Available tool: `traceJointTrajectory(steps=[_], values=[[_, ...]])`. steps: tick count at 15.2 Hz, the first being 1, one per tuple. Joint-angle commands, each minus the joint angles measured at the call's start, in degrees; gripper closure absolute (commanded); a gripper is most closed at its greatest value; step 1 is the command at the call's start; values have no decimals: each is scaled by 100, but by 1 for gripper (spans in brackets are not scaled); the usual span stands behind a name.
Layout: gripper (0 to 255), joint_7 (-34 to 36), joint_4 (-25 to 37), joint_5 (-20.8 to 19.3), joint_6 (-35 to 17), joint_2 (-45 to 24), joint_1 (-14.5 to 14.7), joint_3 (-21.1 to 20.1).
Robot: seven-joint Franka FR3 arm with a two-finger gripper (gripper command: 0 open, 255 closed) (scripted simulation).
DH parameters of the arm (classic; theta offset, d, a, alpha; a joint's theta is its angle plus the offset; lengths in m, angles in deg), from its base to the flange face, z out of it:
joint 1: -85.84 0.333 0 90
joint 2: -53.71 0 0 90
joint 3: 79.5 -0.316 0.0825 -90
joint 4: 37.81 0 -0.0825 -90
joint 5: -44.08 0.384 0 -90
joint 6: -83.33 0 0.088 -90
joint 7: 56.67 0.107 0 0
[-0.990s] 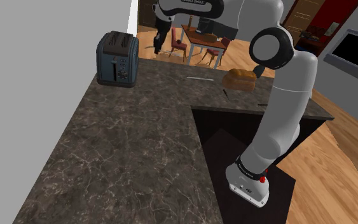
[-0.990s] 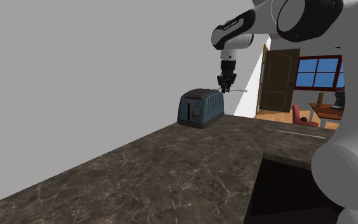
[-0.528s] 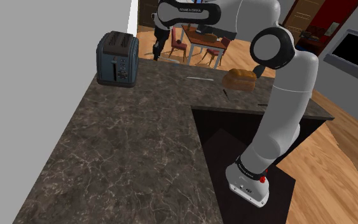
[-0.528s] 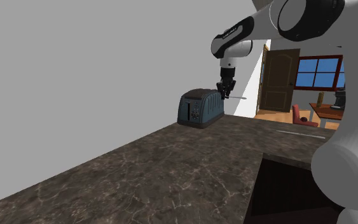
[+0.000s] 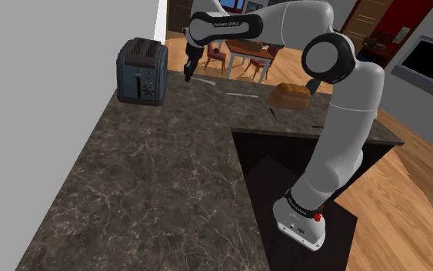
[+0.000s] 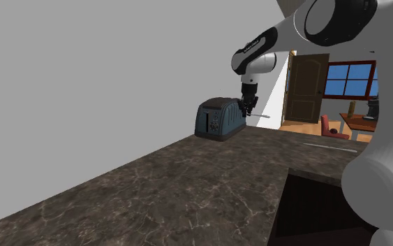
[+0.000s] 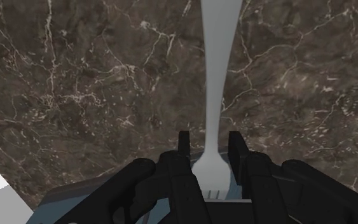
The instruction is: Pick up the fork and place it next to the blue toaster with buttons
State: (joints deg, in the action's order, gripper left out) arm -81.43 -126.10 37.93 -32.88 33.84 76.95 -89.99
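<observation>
1. The gripper (image 7: 210, 143) holds the fork (image 7: 213, 76), with its fingers either side of the wide head, at the tines.
2. In the upper middle of the shoulder view, the fork hangs above the counter (image 5: 153, 177), near the right side of the toaster (image 5: 141, 71).
3. I would lower it slowly and flat, and open only when it rests on the counter.
4. The fork is plain pale grey and thin, and its handle is wider at the end.
</observation>
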Motion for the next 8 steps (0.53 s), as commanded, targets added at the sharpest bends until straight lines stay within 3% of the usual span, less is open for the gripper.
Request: traceJointTrajectory(steps=[1, 8], values=[[255, 14, -120, -10, -145, -22, 1, 3], [255, 57, -487, -54, -631, -144, 0, 21]])
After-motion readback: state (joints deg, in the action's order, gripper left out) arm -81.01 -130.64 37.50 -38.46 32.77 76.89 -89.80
